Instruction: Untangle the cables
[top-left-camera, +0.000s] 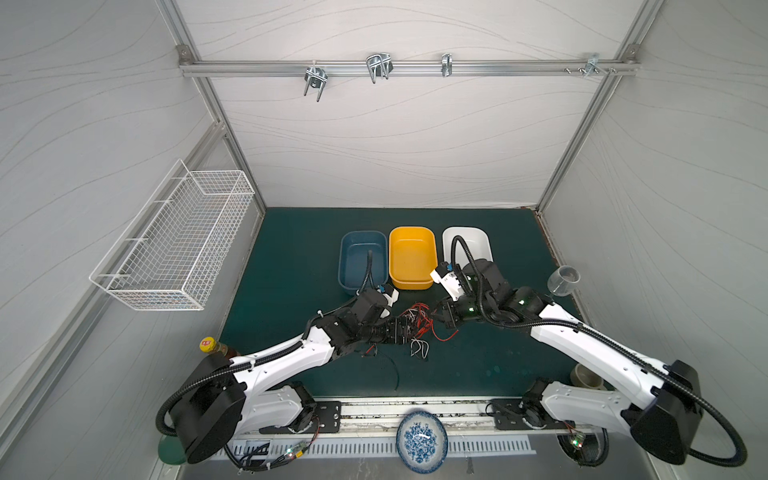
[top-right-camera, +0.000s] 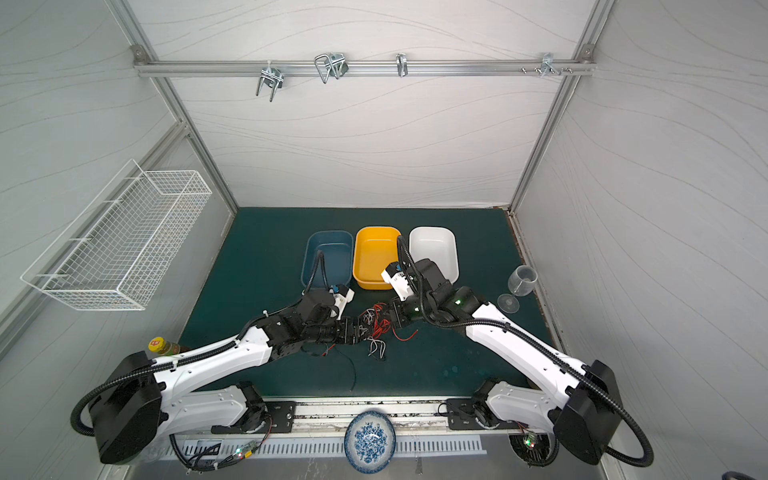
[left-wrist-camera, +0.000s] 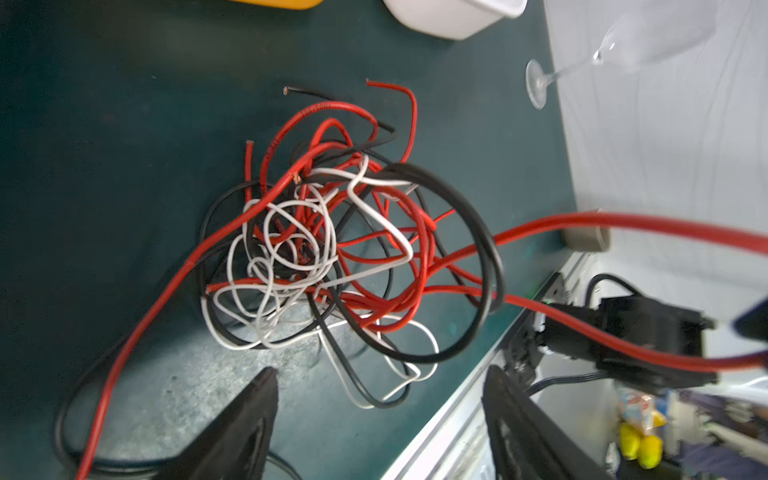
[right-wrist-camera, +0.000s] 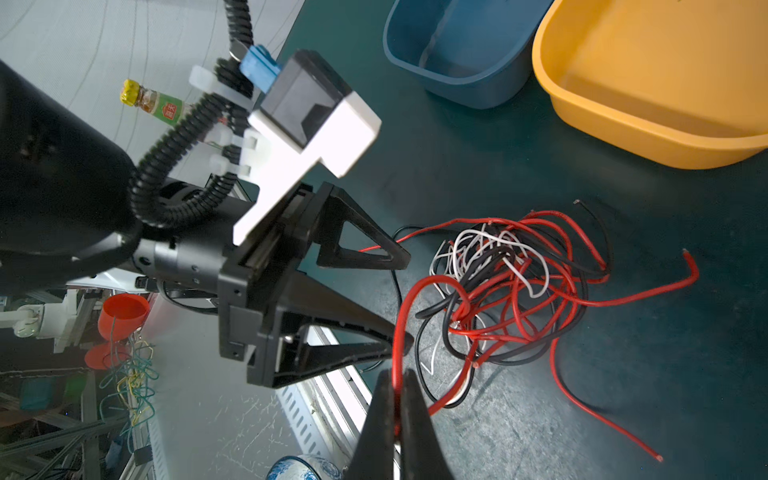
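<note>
Looking down, you have both hands meeting over the middle of the table (top-left-camera: 478, 365), tips facing each other. The cables (top-left-camera: 415, 324) are heaped between and just under them.

Your right hand (right-wrist-camera: 397, 376) is pinched fully together on one red cable (right-wrist-camera: 398, 328), which is clamped between its tips. From that grip the red cable arcs up and over into the heap, and in the left wrist view it shows as a long strand (left-wrist-camera: 582, 218) lifted off the table.

Your left hand (right-wrist-camera: 405, 299) stands wide open with nothing between its jaws. Its tips point at the heap and stop just short of it. One fingertip (right-wrist-camera: 401, 343) sits right beside the red cable's arc, and you cannot tell from these views whether it touches.

The rest of the cables (left-wrist-camera: 332, 257) lie knotted on the table straight ahead of your left hand (left-wrist-camera: 380, 370), with red, white and black loops wound through one another. Loose red ends stick out on the side away from that hand.

Beyond both hands three tubs stand in a row: blue (top-left-camera: 362, 259), yellow (top-left-camera: 412, 255) and white (top-left-camera: 473, 245). The yellow tub is the one nearest the heap. A glass (top-left-camera: 561, 280) leans tipped out past your right hand (top-left-camera: 438, 316), near the wall.
</note>
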